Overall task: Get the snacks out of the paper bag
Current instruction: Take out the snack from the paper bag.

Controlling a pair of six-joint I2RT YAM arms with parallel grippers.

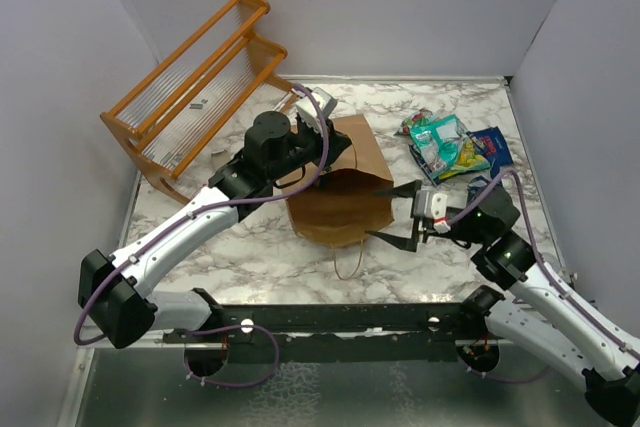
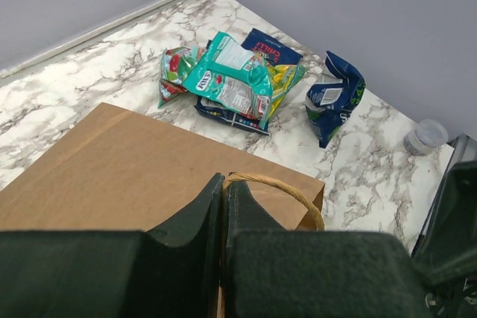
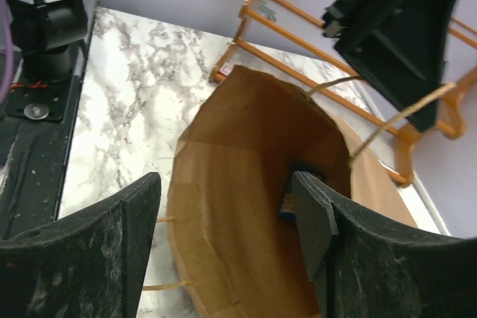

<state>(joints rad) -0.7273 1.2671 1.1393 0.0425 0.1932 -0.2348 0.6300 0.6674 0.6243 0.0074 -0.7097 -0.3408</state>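
The brown paper bag (image 1: 340, 197) lies on the marble table with its mouth toward my right arm. My left gripper (image 1: 335, 155) is shut on one twisted handle (image 2: 292, 190) and holds the upper side of the bag (image 2: 141, 169) up. My right gripper (image 1: 400, 215) is open at the bag's mouth (image 3: 246, 184), empty. Deep inside, a dark packet (image 3: 289, 197) shows partly behind my right finger. Several snacks (image 1: 452, 144) lie in a pile at the back right: a teal one (image 2: 227, 80), dark blue ones (image 2: 335, 94) and a red-pink one (image 2: 173, 68).
The orange wooden rack (image 1: 195, 92) leans at the back left, close behind the left arm. The bag's other handle (image 1: 348, 259) lies on the table near the front. A small clear cap (image 2: 426, 136) sits by the right wall. Grey walls enclose the table.
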